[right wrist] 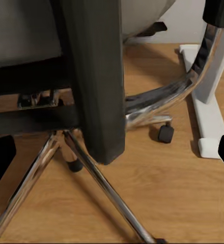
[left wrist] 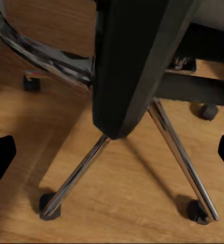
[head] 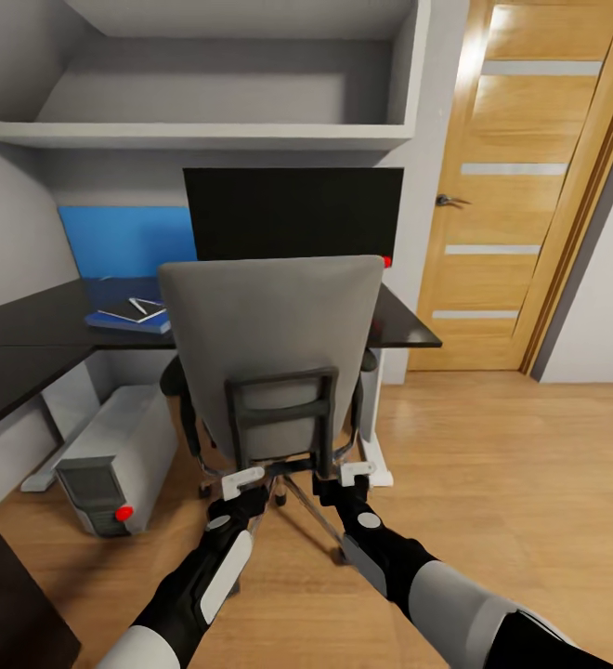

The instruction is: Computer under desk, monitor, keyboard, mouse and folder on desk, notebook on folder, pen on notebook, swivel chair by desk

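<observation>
The grey swivel chair (head: pixel 274 334) stands with its back to me, pushed in at the black desk (head: pixel 28 339). My left gripper (head: pixel 243 481) and right gripper (head: pixel 353 476) are low behind the chair, at the foot of its black back frame (head: pixel 280 413). Both are open. A black upright of that frame lies between the fingers of the left gripper (left wrist: pixel 112 157) and of the right gripper (right wrist: pixel 112 157). The black monitor (head: pixel 293 212) stands on the desk. A blue folder (head: pixel 128 321) lies on the desk at the left with a dark notebook (head: pixel 125 309) on it. The computer (head: pixel 111 460) sits on the floor under the desk. Keyboard and mouse are hidden.
A wooden door (head: pixel 520 186) is at the right, with open wood floor (head: pixel 511 483) before it. A grey shelf (head: pixel 195 132) runs above the desk. The chair's chrome legs (left wrist: pixel 76 178) and castors (right wrist: pixel 165 133) spread over the floor. A white desk foot (right wrist: pixel 206 117) stands close by.
</observation>
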Available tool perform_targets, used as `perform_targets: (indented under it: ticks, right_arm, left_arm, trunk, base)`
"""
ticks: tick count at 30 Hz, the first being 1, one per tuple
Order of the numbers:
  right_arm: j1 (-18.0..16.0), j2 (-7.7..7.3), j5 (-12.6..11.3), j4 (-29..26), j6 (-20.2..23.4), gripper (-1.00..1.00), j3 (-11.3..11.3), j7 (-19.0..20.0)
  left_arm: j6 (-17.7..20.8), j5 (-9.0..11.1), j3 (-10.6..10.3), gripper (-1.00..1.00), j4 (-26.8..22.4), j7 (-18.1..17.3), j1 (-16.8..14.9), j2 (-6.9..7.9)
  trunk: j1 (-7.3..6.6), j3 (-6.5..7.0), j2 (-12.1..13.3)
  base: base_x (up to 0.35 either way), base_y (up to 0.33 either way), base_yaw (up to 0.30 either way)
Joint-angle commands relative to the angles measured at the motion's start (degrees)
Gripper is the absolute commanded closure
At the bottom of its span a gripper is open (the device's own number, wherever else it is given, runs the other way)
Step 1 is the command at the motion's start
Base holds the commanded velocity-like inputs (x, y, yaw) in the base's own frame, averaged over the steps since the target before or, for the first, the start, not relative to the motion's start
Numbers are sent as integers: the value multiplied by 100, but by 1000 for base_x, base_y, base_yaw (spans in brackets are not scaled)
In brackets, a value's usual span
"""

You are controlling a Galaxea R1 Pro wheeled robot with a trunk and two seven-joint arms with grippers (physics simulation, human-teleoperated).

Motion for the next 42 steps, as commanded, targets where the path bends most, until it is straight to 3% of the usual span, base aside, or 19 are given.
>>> perform_targets:
  ticks: [1,20,31,32,33,34,39,40,42]
  right_arm:
    - [-7,-1,-54,1,-27,-100,49,-31]
    - [-7,-2,-58,16,-27,-100,49,-31]
    - [-7,-95,-70,374,-127,-100,41,-56]
    - [-3,-107,-74,413,-129,-100,40,-60]
    - [1,-117,-88,697,-150,-100,45,-65]
    - [3,-117,-89,805,-202,-100,46,-62]
    - [30,-118,-86,1139,-667,-100,49,-64]
    - [128,-118,-98,1569,-1057,-100,55,-63]
    - [207,-118,-100,1666,-1186,-100,57,-60]
  left_arm:
    - [18,36,-7,-100,-9,42,-4,4]
    - [28,44,154,-100,-7,23,-6,4]
    - [47,52,179,-100,366,28,-4,55]
    - [41,49,175,-100,454,35,-3,91]
    - [18,46,169,-100,978,39,-3,214]
    - [12,43,168,-100,1162,36,-2,240]
    - [-5,37,161,-100,1790,49,-1,276]
    - [-58,36,158,-100,2509,32,0,278]
    - [-217,36,158,-100,2827,23,-3,277]
  trunk:
    - [-5,-6,-3]
    - [-5,-6,-3]
    - [-7,17,-1]
    - [-11,38,3]
    - [-33,56,43]
    - [-55,74,83]
    - [-165,164,284]
    - [-187,182,324]
    - [-231,218,404]
  base:
    - [-332,0,0]
    - [-336,0,0]
    - [-337,0,0]
    - [-337,0,0]
    - [-150,0,0]
    - [-96,0,0]
    - [-41,0,0]
    - [-3,0,0]
    - [-2,0,0]
